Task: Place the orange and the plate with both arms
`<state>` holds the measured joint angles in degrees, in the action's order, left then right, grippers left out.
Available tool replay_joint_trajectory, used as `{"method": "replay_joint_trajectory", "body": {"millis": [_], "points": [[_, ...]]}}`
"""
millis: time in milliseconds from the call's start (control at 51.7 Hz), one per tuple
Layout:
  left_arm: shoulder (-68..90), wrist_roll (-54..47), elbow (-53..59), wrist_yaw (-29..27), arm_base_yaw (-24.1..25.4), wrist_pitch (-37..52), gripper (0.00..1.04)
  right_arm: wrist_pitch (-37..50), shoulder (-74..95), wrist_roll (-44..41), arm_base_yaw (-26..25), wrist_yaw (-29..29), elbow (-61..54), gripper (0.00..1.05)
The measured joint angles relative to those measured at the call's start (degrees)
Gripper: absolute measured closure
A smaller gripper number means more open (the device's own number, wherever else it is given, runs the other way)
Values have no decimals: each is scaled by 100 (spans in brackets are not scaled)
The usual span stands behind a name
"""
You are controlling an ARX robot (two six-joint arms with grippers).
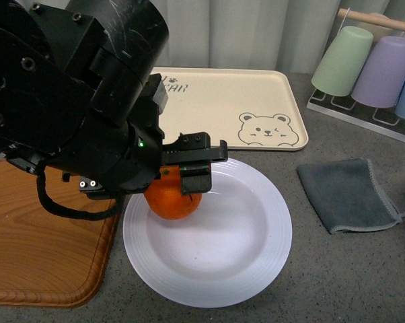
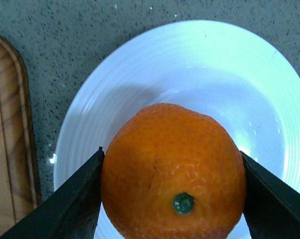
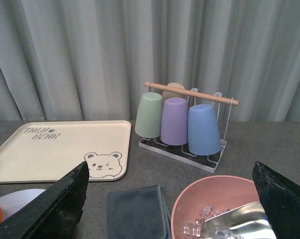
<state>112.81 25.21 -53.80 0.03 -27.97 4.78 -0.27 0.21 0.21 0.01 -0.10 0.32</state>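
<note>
Orange (image 1: 173,202) over the plate (image 1: 256,256)
The left gripper (image 2: 171,152) clamps the orange above the plate's left side; the right gripper (image 3: 170,169) has fingers wide apart

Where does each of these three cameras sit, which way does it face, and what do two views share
Front view: on the body between the arms, facing forward and down; the left gripper shows, shut on the orange over the plate.
Left wrist view: on the left wrist, looking down past its fingers at orange and plate.
Right wrist view: on the right wrist, facing level toward cup rack and bear tray; the open right gripper shows.
Shared by front and left wrist: orange, plate.
</note>
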Motion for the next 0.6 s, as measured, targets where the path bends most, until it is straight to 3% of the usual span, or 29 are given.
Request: {"method": "replay_joint_trajectory", "body": {"millis": [484, 600], "points": [[140, 444, 125, 20, -345, 28, 36, 0, 0, 0, 0, 0, 0, 9], [236, 514, 153, 15, -363, 138, 21, 0, 0, 0, 0, 0, 0, 9]]}}
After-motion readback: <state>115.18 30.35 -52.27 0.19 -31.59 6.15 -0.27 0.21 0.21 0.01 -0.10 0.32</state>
